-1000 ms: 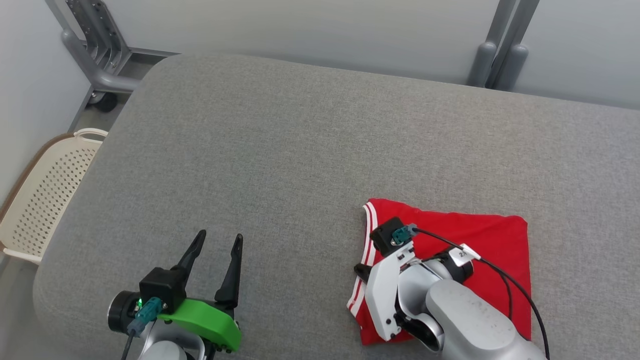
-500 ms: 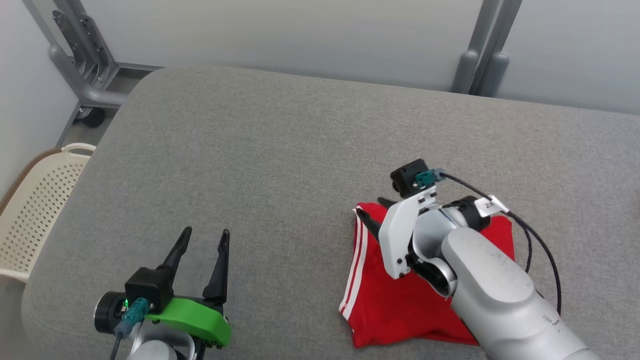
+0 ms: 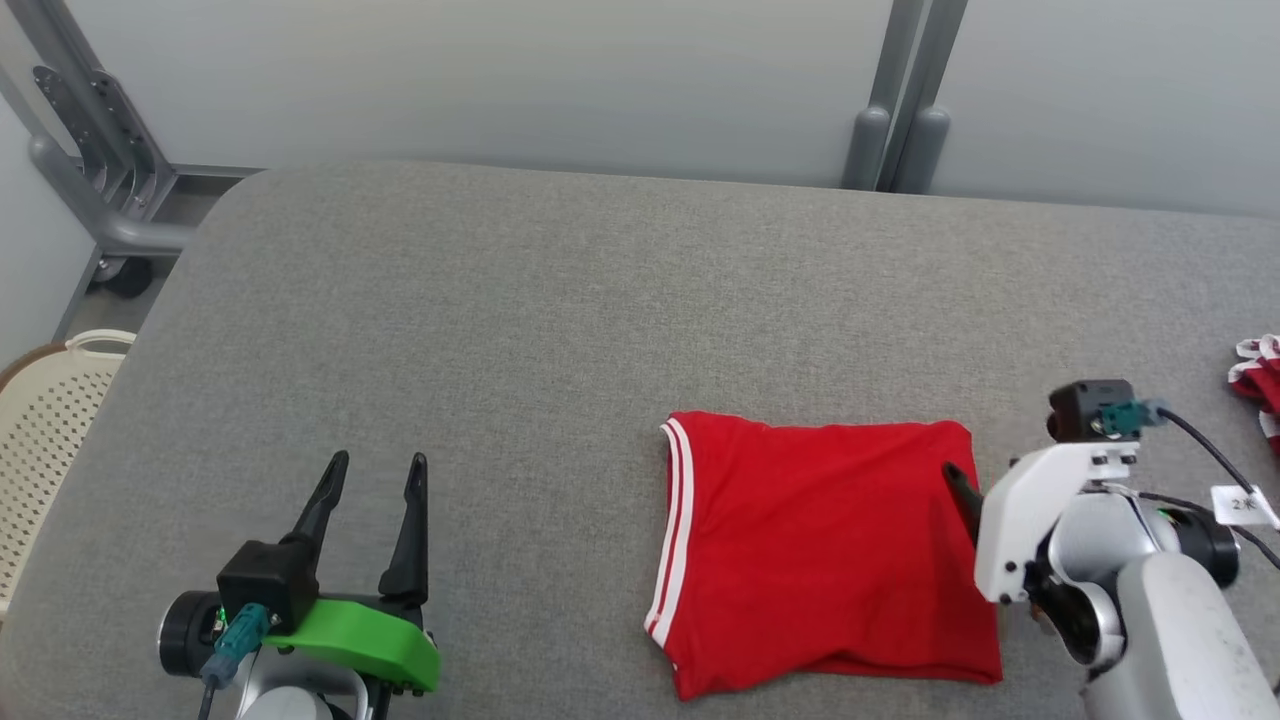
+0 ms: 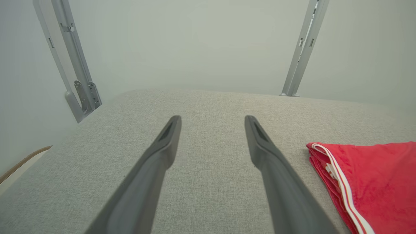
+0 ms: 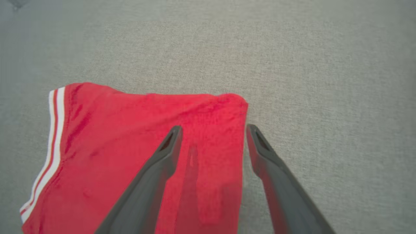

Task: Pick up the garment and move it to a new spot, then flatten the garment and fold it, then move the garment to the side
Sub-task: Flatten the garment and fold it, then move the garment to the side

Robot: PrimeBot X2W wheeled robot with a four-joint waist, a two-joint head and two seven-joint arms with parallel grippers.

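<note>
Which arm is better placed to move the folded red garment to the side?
Right, probably: the right gripper stands open at the right edge of the garment; the left gripper, also open, is apart from it, further left.

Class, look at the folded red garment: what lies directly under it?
The grey padded surface shows all around the red garment, which lies flat on it. The patch beneath is covered, as are the garment's inner folded layers.

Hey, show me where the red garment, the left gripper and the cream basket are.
red garment [image 3: 820,560], head view, middle of the folded cloth.
left gripper [image 3: 379,458], head view, midway between its fingertips.
cream basket [image 3: 45,420], head view, its perforated wall.
</note>
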